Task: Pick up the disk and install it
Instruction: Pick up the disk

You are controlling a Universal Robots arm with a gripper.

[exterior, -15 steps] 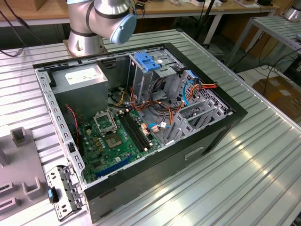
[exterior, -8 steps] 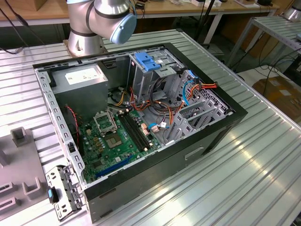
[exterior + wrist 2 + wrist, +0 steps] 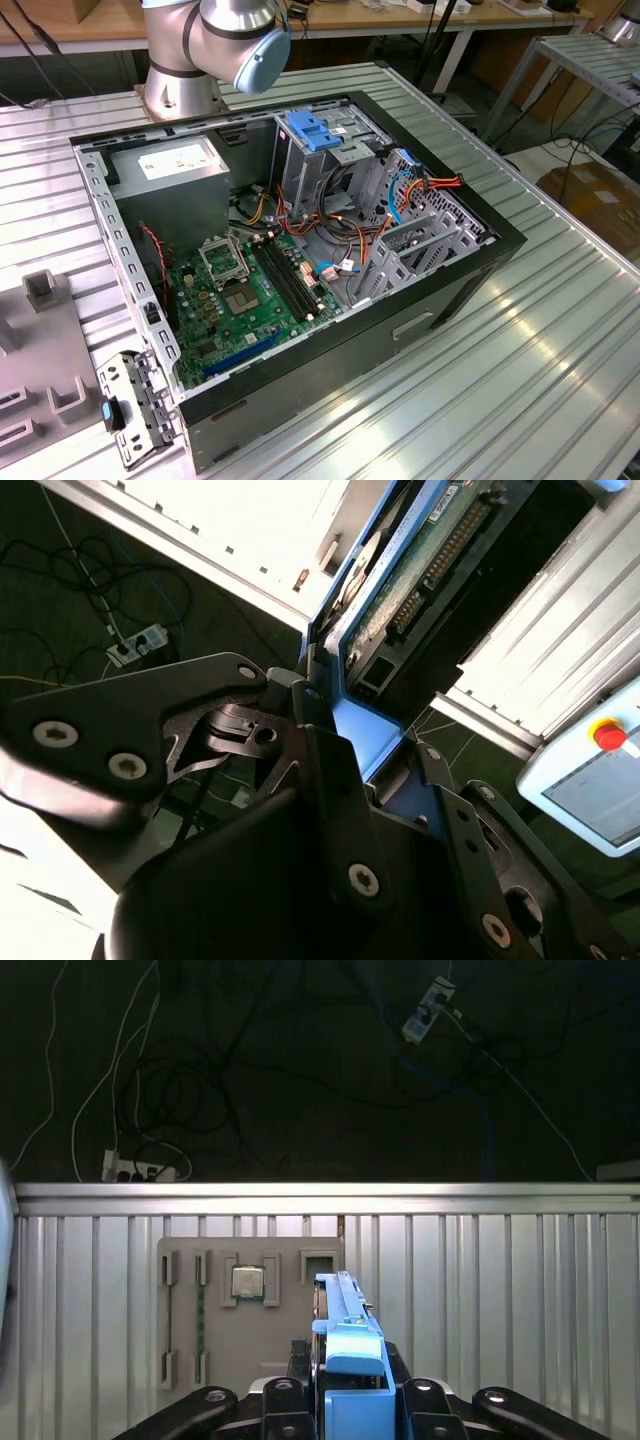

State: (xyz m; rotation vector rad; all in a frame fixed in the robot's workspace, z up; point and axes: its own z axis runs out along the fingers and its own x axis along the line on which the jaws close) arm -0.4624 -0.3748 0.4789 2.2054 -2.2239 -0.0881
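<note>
We see the gripper (image 3: 352, 1402) closed on the disk (image 3: 345, 1310). In the first wrist view the drive stands edge-on between the two black fingers, with its blue plastic rail rising straight out of the grasp. In the second wrist view the gripper (image 3: 360, 725) shows from the side. One finger (image 3: 335, 780) presses against the blue rail, and the disk (image 3: 420, 560) stretches away past the fingertips with its green circuit-board face turned to the camera. The disk is carried in the air, clear of any surface.

Below the hand and beyond the disk, the first wrist view shows a grey fixture plate (image 3: 190, 1290) lying on the ribbed metal table (image 3: 500, 1290). A square silver chip (image 3: 247, 1282) sits in one of the plate's recesses, just beside the line of the disk's edge. Farther out, past the table's rim, we see a dark floor with loose cables (image 3: 170, 1090) and a white power strip (image 3: 135, 1172).

To one side of the hand, in the second wrist view, a pale handheld console (image 3: 590, 780) with a red button (image 3: 610, 735) sits well apart from the grasp.

In the exterior view the arm (image 3: 215, 35) rises behind an open computer case (image 3: 450, 290) on the table (image 3: 540, 380). Inside the case are a green motherboard (image 3: 240, 290), a grey metal box (image 3: 175, 175) and a light-blue latch piece (image 3: 313, 130).
</note>
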